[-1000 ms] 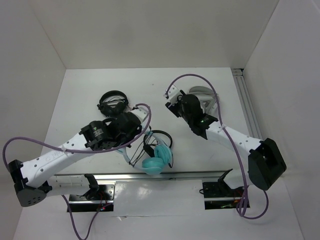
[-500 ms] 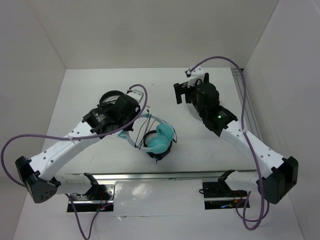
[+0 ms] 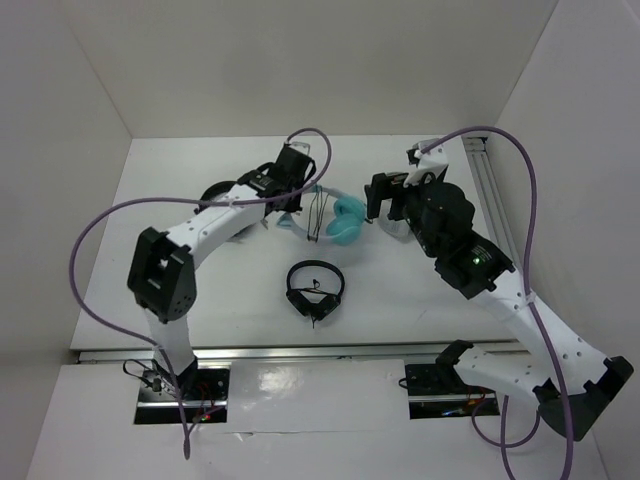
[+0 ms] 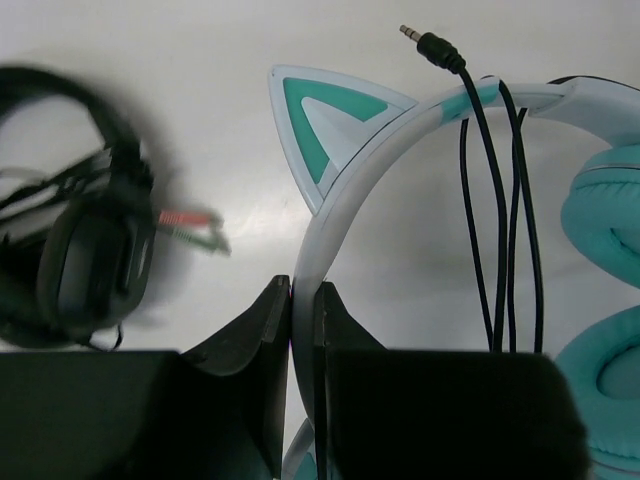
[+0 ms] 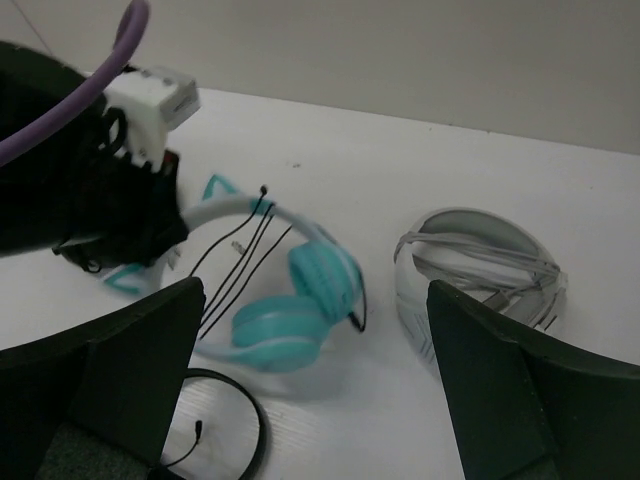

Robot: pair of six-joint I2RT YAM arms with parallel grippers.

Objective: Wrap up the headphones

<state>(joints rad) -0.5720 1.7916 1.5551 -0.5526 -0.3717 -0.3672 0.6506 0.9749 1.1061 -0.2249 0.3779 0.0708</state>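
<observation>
Teal cat-ear headphones [image 3: 345,220] in a 1-arm hold
Left gripper [image 4: 303,292] jaws clamp the light, stiff headband [image 4: 318,228]; right gripper [image 5: 315,330] jaws wide, empty; limp cable [image 4: 499,250] probably best taken near its plug [image 4: 432,44].

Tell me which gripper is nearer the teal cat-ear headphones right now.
Left. The left gripper is shut on the headband of the headphones, beside a cat ear. The right gripper is open, on the side of the ear cups, facing them without touching.

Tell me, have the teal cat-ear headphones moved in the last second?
Yes. The headphones went from above the small black headphones, which stayed put, to the far side of them.
</observation>
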